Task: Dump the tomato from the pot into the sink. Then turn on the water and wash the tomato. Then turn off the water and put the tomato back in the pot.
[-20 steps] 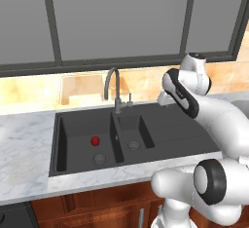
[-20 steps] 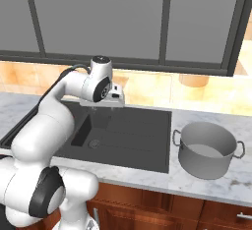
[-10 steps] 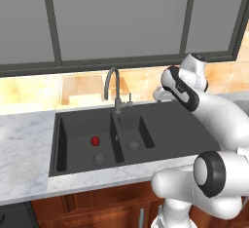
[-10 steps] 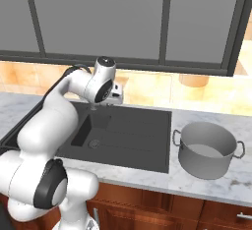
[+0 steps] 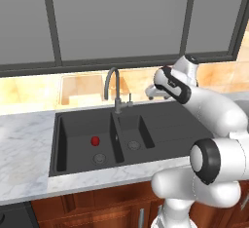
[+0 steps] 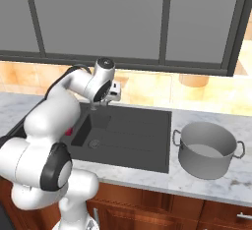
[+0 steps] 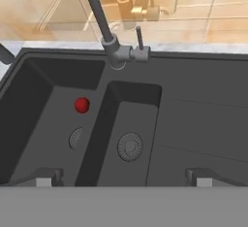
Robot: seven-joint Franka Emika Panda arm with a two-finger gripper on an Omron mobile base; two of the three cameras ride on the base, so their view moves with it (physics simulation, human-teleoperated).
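Note:
The tomato [image 5: 95,140] lies in the wide left basin of the black sink [image 5: 160,124], just behind its drain; it also shows as the tomato [image 7: 82,105] in the hand view. The faucet [image 5: 114,88] with its small lever [image 7: 139,37] stands behind the divider between the basins. My gripper [image 5: 151,93] hangs in the air over the flat draining section, right of the faucet, and stands open with nothing between its fingertips [image 7: 48,176]. The grey pot [image 6: 206,148] stands upright on the counter to the right of the sink [image 6: 142,140].
The marble counter [image 5: 24,144] runs along both sides of the sink. A window and a tiled backsplash [image 5: 78,88] rise behind the faucet. The narrower basin [image 7: 128,138] with its round drain lies left of my hand.
My hand has turned a little and edged toward the faucet. The tomato and the pot have not moved.

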